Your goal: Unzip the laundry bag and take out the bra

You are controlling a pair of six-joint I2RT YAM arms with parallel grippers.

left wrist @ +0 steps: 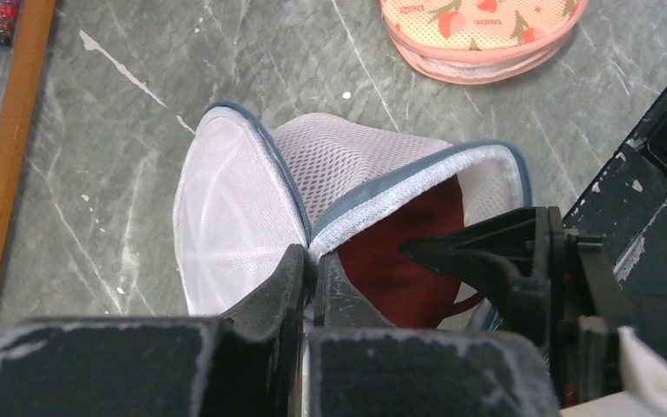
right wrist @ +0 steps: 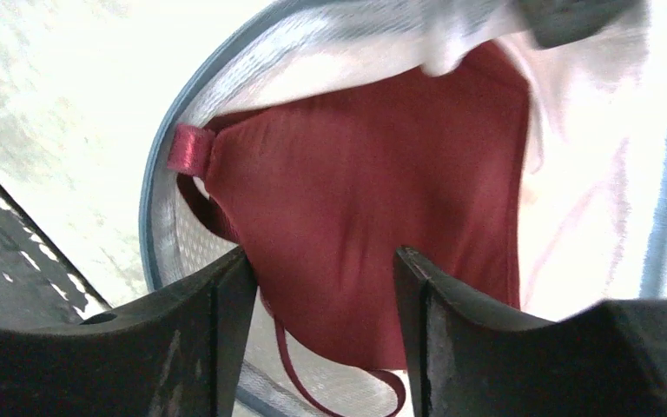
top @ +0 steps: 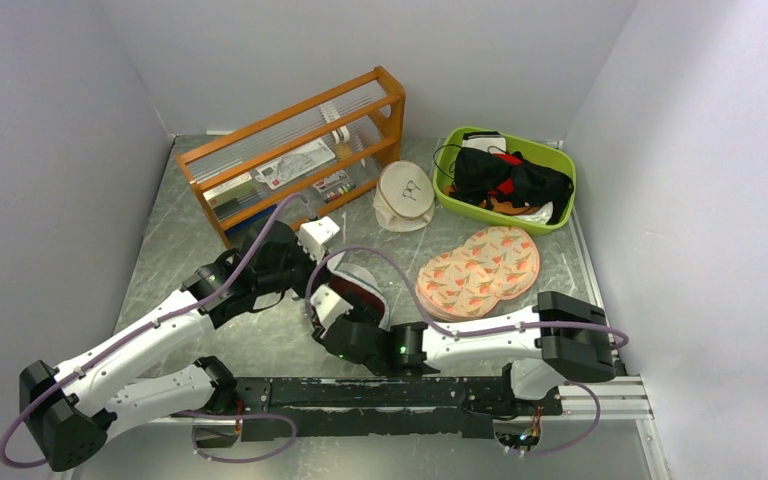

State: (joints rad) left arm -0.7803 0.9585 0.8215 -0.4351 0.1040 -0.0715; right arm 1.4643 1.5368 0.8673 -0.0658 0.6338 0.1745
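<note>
Maroon bra lies inside the opened laundry bag, barely visible from above; left gripper is clamped tight on the bag, right gripper spread over the bra, contact unclear

Round white mesh laundry bag lies mid-table on the grey marbled table top, between the two arms. Dark red fabric bra lies inside it. Two-lobed peach printed pad lies flat just right of the bag, slightly farther back. Behind the pad, far right: green plastic basket holding black clothing. Small cream round pouch sits just left of the basket. Orange wooden rack stands left of the pouch, far left.
</note>
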